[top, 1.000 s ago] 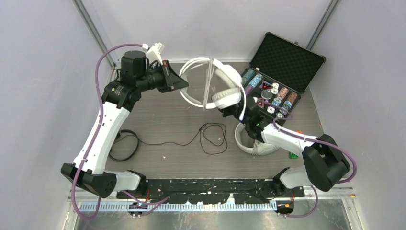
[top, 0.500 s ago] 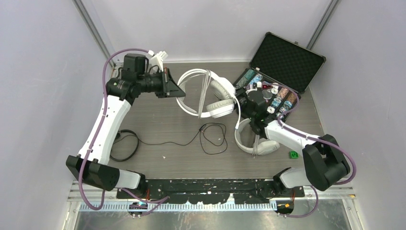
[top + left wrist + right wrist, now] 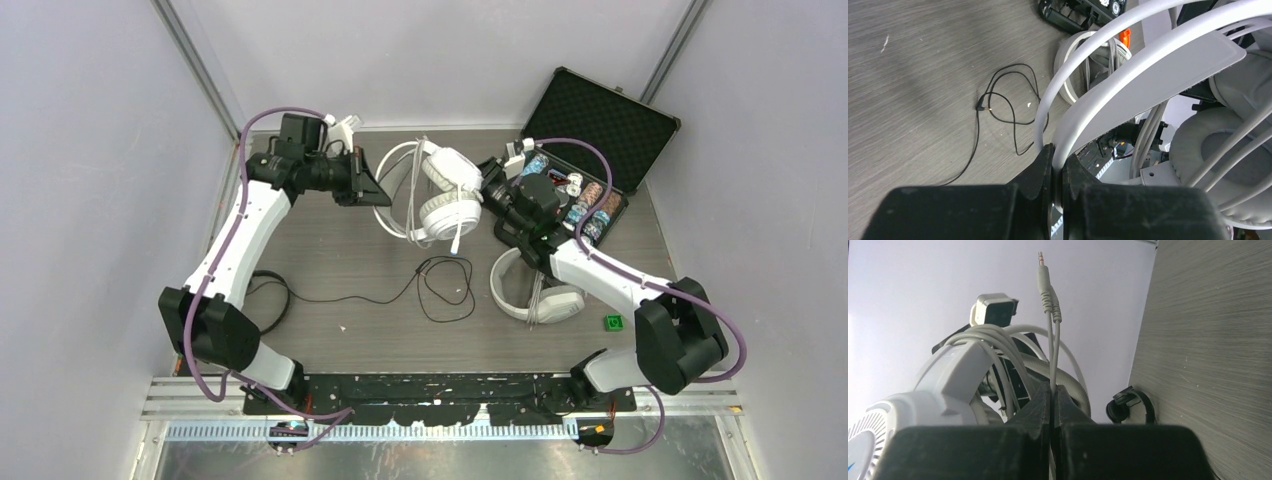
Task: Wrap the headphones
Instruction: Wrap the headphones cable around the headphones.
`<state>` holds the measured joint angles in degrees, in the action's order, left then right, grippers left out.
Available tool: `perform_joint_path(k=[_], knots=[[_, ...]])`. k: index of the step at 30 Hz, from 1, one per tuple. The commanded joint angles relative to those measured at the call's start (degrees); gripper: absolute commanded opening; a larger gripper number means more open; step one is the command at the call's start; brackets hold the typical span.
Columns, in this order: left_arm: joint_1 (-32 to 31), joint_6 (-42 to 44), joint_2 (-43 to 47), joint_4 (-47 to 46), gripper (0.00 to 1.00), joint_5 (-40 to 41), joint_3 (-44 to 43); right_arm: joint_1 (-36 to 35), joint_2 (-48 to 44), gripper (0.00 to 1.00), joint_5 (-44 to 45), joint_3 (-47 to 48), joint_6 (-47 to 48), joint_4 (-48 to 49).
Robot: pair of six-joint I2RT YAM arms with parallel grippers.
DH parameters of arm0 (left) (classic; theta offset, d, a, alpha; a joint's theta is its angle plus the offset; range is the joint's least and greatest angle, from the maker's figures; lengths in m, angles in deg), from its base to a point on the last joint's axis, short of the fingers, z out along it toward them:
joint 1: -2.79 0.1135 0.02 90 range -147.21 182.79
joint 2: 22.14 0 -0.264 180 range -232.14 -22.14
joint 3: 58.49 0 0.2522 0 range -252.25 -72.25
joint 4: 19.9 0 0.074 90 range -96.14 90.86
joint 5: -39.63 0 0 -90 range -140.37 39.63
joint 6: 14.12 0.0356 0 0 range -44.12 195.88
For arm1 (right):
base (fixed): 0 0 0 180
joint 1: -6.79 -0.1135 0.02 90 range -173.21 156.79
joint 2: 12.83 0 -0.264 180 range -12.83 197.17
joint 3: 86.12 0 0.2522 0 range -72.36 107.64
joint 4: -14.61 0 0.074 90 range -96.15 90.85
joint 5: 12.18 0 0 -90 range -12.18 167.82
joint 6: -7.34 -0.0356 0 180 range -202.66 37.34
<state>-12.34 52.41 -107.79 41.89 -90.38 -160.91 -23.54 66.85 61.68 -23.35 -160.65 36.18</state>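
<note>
A white pair of headphones [image 3: 437,190] hangs above the back of the table between my two grippers. My left gripper [image 3: 376,192] is shut on its headband [image 3: 1148,65], which runs up and right from the jaws; one padded cup [image 3: 1228,150] shows at the right. Several turns of its white cable [image 3: 998,340] lie over the band. My right gripper [image 3: 1053,390] is shut on that cable just below the plug [image 3: 1044,277], which sticks straight up. A second white headset [image 3: 535,292] lies on the table under my right arm. The black headset [image 3: 258,302] lies at the left.
The black headset's thin cable [image 3: 440,285] loops across the middle of the table. An open black case of poker chips [image 3: 590,130] stands at the back right, close behind my right gripper [image 3: 487,185]. A small green piece [image 3: 612,322] lies near the right arm.
My left gripper has moved down with the headband. My right gripper has risen and moved back-left with the cable end. The headset has turned, its cups now nearer the right gripper.
</note>
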Motion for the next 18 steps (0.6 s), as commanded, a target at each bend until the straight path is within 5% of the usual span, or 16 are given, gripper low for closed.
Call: perform_joint_path(k=[1, 11, 18], knots=[[-1.65, 0.94, 0.97, -2.88, 0.0, -9.57, 0.38, -1.94, 0.73, 0.0, -2.32, 3.81, 2.71, 5.63], [-1.65, 9.94, 1.2, -7.8, 0.0, -18.32, 3.51, -2.7, -0.92, 0.0, -0.02, 6.36, 16.22, -3.83], [-1.63, -9.79, 1.77, -14.55, 0.0, -4.97, 3.85, -6.77, -2.81, 0.0, 10.99, 6.22, 18.49, -10.74]])
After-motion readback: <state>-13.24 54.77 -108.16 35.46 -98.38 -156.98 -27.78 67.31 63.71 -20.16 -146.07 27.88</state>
